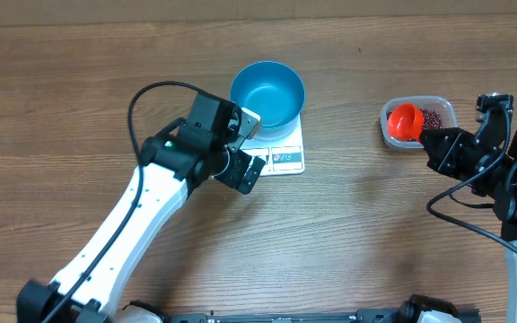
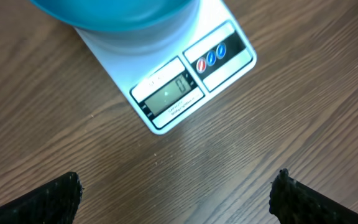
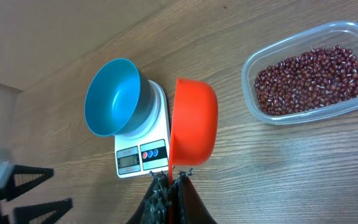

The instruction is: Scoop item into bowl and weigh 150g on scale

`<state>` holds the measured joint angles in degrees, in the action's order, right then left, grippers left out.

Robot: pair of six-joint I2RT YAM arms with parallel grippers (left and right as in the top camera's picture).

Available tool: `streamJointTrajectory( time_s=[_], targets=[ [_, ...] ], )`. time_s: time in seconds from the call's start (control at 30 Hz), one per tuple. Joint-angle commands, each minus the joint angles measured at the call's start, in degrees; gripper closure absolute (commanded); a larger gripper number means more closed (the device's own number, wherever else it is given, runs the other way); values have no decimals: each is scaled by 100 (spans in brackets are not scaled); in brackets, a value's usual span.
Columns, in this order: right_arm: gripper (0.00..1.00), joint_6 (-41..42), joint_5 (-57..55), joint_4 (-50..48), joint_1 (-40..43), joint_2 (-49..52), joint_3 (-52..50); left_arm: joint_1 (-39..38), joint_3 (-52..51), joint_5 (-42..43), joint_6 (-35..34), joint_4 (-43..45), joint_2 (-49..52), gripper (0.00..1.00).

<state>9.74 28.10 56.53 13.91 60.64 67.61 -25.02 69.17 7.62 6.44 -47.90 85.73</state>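
Note:
The blue bowl (image 1: 267, 94) stands empty on the white scale (image 1: 284, 160). In the left wrist view the scale (image 2: 166, 96) shows a zero on its display, with the bowl (image 2: 117, 15) at the top edge. My left gripper (image 1: 251, 148) hovers open by the scale's near-left corner, with only bare wood between its fingertips (image 2: 48, 199). My right gripper (image 3: 171, 180) is shut on the thin handle of an orange scoop (image 3: 194, 124). The scoop (image 1: 405, 122) is tipped on its side over the left end of the tub. The item, dark red beans (image 3: 312, 78), fills the clear tub (image 3: 253, 59).
The clear tub (image 1: 447, 106) sits at the right of the wooden table, well apart from the scale. A black cable (image 1: 137, 108) loops off the left arm, and another (image 1: 456, 193) hangs by the right arm.

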Motion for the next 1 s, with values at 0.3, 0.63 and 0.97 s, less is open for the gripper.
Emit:
streamJointTrajectory(
  time_s=[0.3, 0.63, 0.97],
  targets=[
    [96, -87, 4, -2, 31, -7, 146, 0, 31, 103, 516, -11, 114, 0],
    [96, -87, 4, -2, 31, -7, 146, 37, 33, 98, 186, -7, 114, 0],
    [96, -87, 7, 2, 31, -7, 146, 101, 33, 81, 184, 9, 114, 0]
  ],
)
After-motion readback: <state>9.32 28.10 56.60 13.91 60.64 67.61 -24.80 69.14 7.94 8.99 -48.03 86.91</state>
